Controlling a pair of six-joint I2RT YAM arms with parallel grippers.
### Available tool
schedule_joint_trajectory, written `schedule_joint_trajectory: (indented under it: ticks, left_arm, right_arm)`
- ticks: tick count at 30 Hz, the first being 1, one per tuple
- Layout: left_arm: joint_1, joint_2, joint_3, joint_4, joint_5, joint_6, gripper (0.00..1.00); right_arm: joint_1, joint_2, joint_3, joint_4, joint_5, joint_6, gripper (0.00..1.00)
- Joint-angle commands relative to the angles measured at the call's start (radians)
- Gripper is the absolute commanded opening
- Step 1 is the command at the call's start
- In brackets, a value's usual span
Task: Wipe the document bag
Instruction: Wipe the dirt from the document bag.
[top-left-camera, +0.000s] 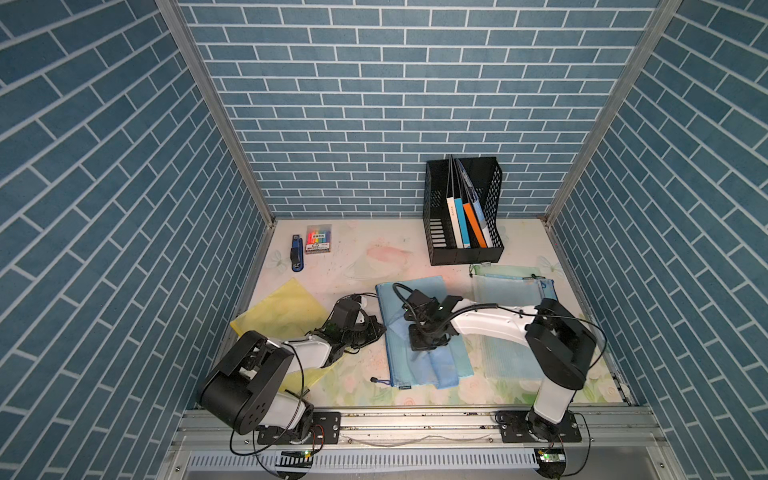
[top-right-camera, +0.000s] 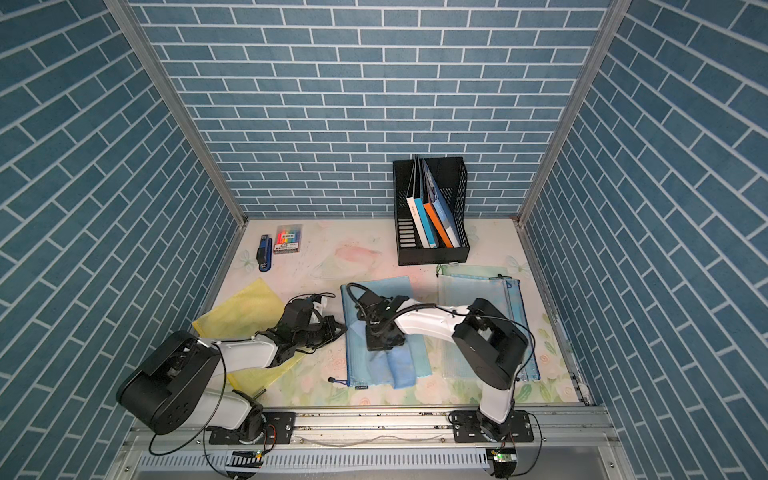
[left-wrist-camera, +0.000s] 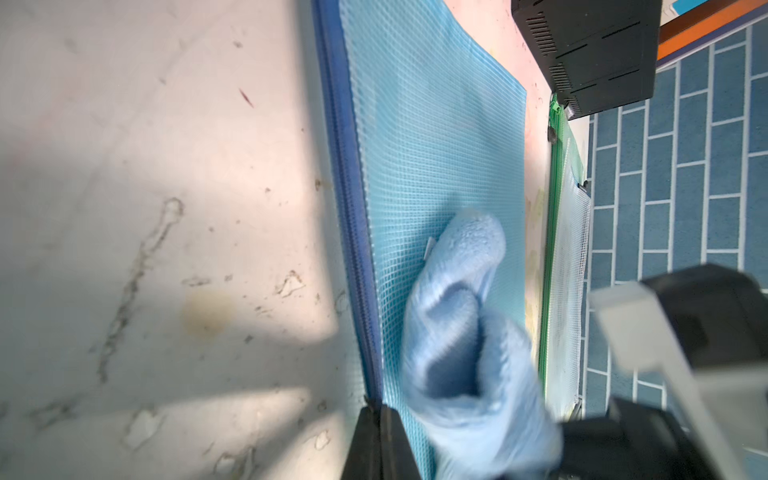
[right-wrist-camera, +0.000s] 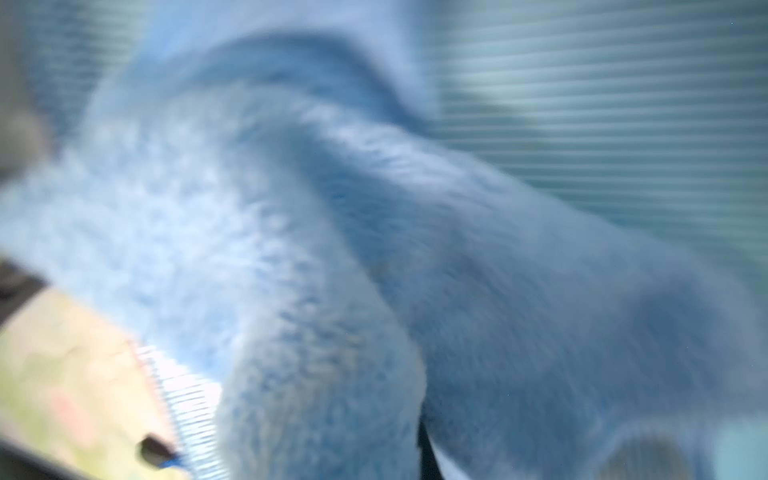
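Your right gripper (top-left-camera: 430, 340) holds a blue cloth (top-left-camera: 444, 368) on the document bag (top-left-camera: 411, 293)

In both top views the jaws are clamped on the cloth, and the blue mesh bag lies flat in the middle of the table (top-left-camera: 353, 357), your left gripper (top-left-camera: 381, 330) closed at its zipper edge (a pinch cannot be confirmed). Your left wrist view shows the bunched cloth on the mesh. Your right wrist view, blurred, is filled with cloth.

Even light filled both top views, brick walls (top-left-camera: 374, 104) splaying at the edges. Hard shadows and bright patches crossed the tabletop (left-wrist-camera: 166, 208) in the left wrist view; the cloth (right-wrist-camera: 291, 249) blurred heavily in the right wrist view
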Motion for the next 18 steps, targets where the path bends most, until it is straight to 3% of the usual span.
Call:
schedule_joint_trajectory:
  ticks: [1,8,18]
  left_arm:
    - [-0.002,-0.008,-0.009,0.020,-0.004,-0.004,0.00]
    - [-0.002,-0.009,-0.022,0.065,-0.023,-0.046,0.00]
    - [-0.002,-0.029,-0.150,0.290,-0.080,-0.245,0.00]
  right_arm:
    - [-0.072,-0.086,-0.047,-0.076,0.096,0.007,0.00]
    - [-0.086,-0.113,-0.041,-0.143,0.117,-0.002,0.00]
    - [0.194,0.111,0.263,-0.163,0.032,0.024,0.00]
